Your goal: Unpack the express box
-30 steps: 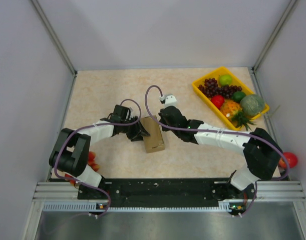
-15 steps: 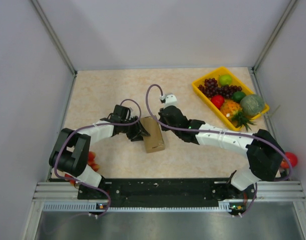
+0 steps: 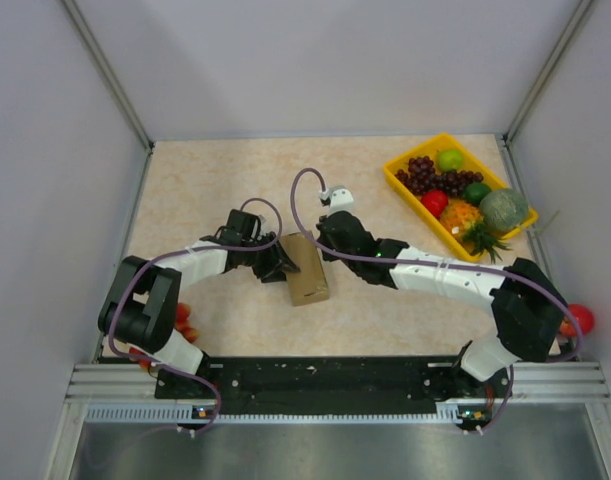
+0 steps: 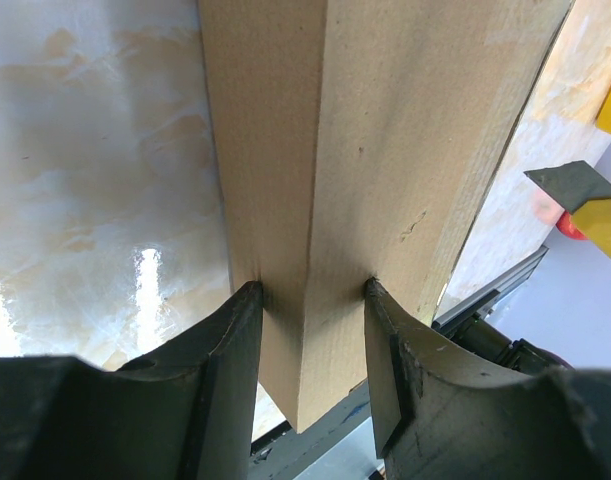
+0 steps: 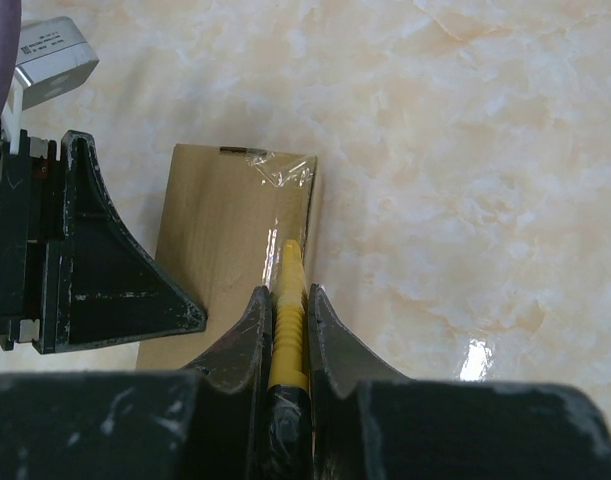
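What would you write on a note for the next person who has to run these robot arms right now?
Left gripper: clamped across the express box, pinching its narrow body at mid table.
Right gripper: shut on a yellow cutter, tip resting on the clear tape at the box's edge.
Yellow fruit tray: far right corner, untouched.
Done: box steadied, cutter placed at the tape.
Left: slit the tape, open the flaps, take out whatever is inside. Contents are not visible.
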